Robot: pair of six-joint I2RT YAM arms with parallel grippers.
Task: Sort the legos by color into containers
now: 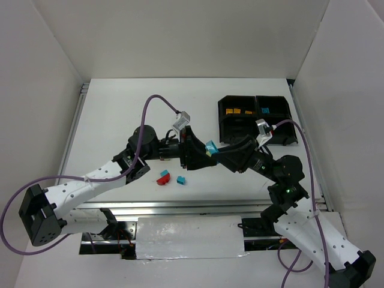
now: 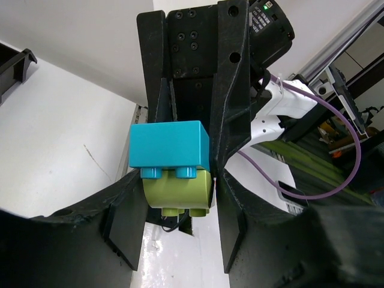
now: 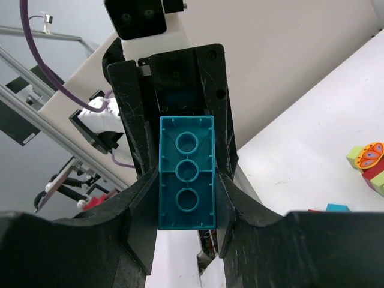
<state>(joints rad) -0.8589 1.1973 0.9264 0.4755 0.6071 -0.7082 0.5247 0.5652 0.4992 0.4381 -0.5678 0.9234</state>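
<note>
Left wrist view shows the left gripper [image 2: 178, 225] clamped on the yellow-green brick [image 2: 178, 193] and the right gripper [image 3: 186, 183] on the joined teal brick [image 2: 169, 144], aloft near the tray [image 1: 223, 120], evidently to pull the two colours apart.

Teal brick [image 2: 169, 144], its hollow underside showing three round tubes, is pressed studs-first into a yellow-green brick [image 2: 178, 192]. The joined pair is held in the air just left of the divided black tray [image 1: 256, 102]. In the tray, the far-left compartment holds three orange-yellow bricks [image 1: 239, 111] and the far-right one teal piece [image 1: 265, 110]; the near compartments are mostly hidden. Loose on the surface, nearer and further left, lies a red brick [image 1: 162, 179] with a small teal brick [image 1: 164, 173] at its far edge and a second small teal brick [image 1: 180, 179] just beside.
</note>
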